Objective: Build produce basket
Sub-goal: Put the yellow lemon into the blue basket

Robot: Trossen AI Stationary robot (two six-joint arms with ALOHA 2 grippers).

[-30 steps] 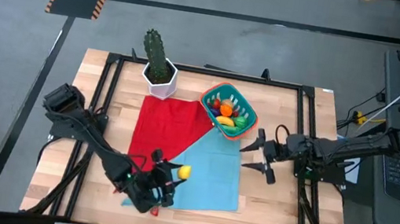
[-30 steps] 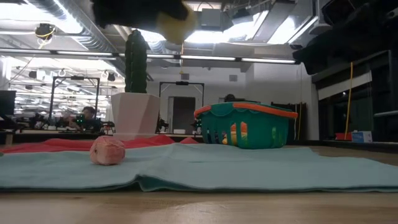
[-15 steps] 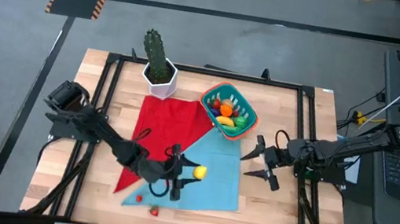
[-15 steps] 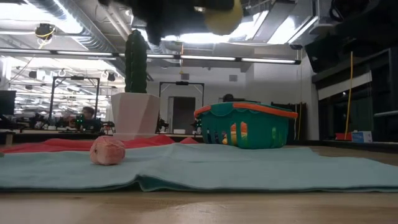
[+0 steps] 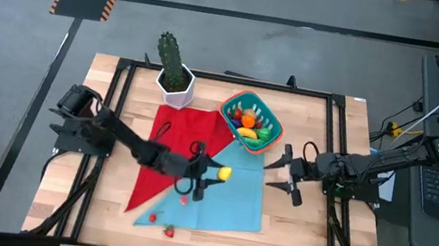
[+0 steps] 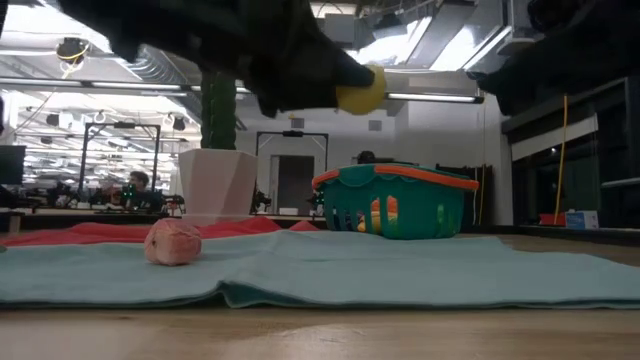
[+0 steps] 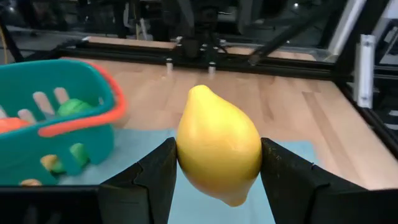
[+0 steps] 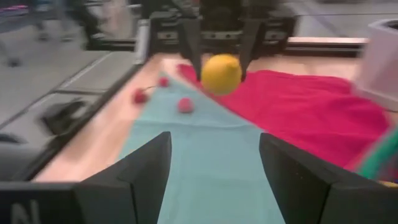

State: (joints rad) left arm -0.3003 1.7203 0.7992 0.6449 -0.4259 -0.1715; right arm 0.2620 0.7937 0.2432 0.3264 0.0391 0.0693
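Observation:
My left gripper [image 5: 214,173] reaches from the table's left to the middle and is shut on a yellow lemon [image 5: 225,174], above the teal cloth [image 5: 234,199]. The teal basket [image 5: 250,121] with its orange-red rim stands at the far middle, beyond the lemon, and holds several pieces of produce. A pinkish fruit [image 6: 172,242] lies on the teal cloth. Small red berries [image 5: 169,232] lie near the table's near edge. My right gripper [image 5: 283,173] stands open to the right of the cloths, pointing at the lemon [image 8: 221,73], with nothing between its fingers. My left gripper pinches the lemon between its two fingers [image 7: 155,177], one on each side of its thick middle [image 7: 186,155]. The fingers come in about level from the table's left. The lemon is lifted clear above the teal cloth, with one pointed end [image 7: 199,92] sticking out past the fingers.
A white pot with a cactus [image 5: 175,81] stands at the far left of the cloths. A red cloth [image 5: 183,131] lies partly under the teal one. A dark metal frame [image 5: 117,108] borders the tabletop. Bare wood shows along the near edge.
My left gripper has carried the lemon from the near edge toward the table's far right, toward the basket. It has swung round to point toward the right edge and sunk a little. The lemon stays clear of the cloth in the same hold.

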